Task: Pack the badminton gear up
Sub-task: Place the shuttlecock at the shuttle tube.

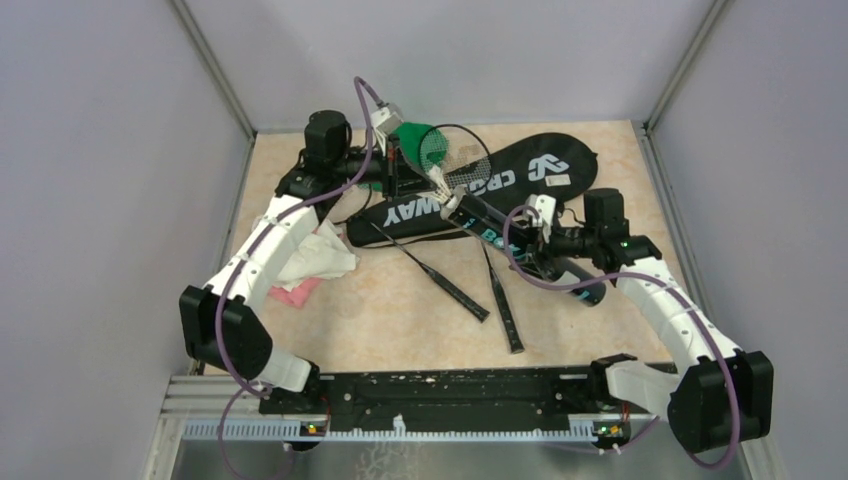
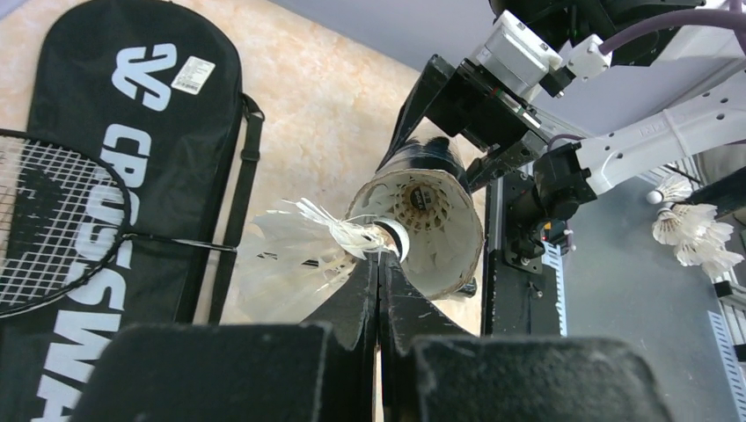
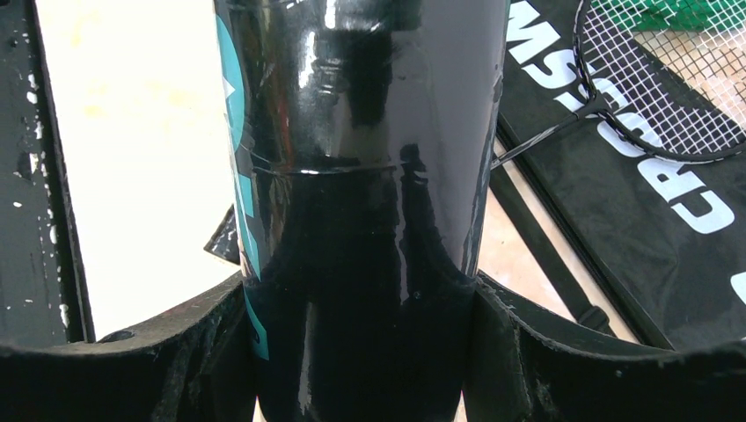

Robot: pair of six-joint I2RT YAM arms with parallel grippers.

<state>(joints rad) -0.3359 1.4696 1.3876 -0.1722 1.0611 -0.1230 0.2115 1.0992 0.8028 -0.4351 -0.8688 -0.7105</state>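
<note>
— Pale speckled surface (image 1: 400, 330) inside grey walls. Where's the tube?

— The long black tube (image 1: 478, 222) with teal lettering lies at a slant just right of centre, with its open mouth toward the back. The right jaws stand wide around its barrel (image 3: 361, 176), one finger (image 3: 572, 360) pressed against each side. It's a firm grip.

— And the left jaws?

— They're pressed flat together, fingers (image 2: 352, 308) touching. A white feather shuttlecock (image 2: 299, 251) is pinched at their tips, just behind the cork. The cork sits right at the tube's mouth (image 2: 444, 251) and the feathers trail away from it.

— Is anything inside the tube?

— Something round shows deep in it. It may be another shuttlecock, but it's too dim to be sure.

— How are the arms posed?

— The left arm (image 1: 255, 245) elbows out at the near left and climbs along the wall to the back. From there it reaches rightward over the bag, and its wrist ends at the tube's mouth. The right arm (image 1: 670, 310) elbows out at the near right and reaches in leftward to the tube's middle.

— What's around them?

— The black "CROSSWAY" racket bag (image 1: 540, 170) lies flat just behind the tube. The head of one racket (image 1: 455, 150) rests partly on the bag's middle and partly on a green cloth (image 1: 410, 133). The other racket (image 1: 465, 300) points its handle toward the near edge, and its head is hidden at the bag. A white cloth (image 1: 325, 255) and a pink cloth (image 1: 295, 293) are bunched beside the left arm.
</note>
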